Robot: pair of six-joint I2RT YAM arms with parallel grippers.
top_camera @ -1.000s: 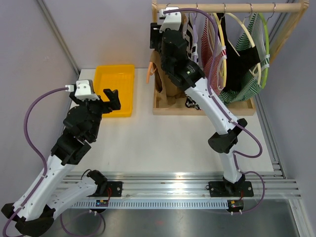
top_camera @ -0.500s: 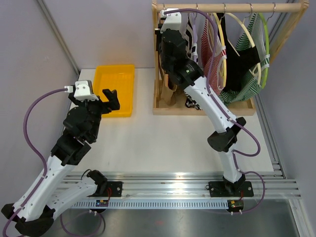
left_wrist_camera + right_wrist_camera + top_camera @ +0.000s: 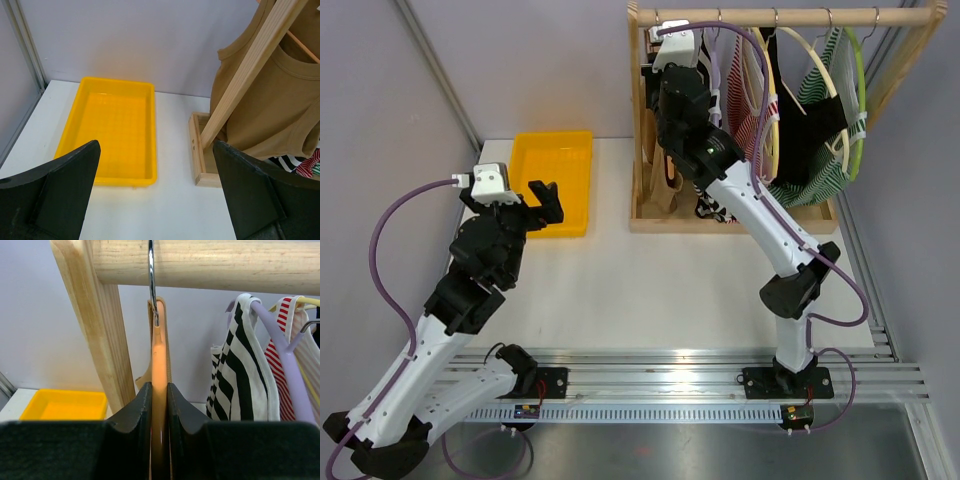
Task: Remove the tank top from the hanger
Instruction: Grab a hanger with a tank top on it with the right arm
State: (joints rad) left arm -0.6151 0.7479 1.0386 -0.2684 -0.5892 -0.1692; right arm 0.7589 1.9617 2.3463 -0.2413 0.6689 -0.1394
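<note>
Your right gripper [image 3: 159, 388] pinches the orange hanger [image 3: 159, 352] between its fingers, likely steadying the tank top [image 3: 272, 107]; your left gripper [image 3: 155, 145] gapes idle.

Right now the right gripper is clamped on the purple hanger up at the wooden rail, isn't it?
Not quite. The right gripper is clamped on the orange hanger, not the purple hanger, which hangs free beside it. The rest holds: it is up at the wooden rail. The right wrist view shows this.
</note>
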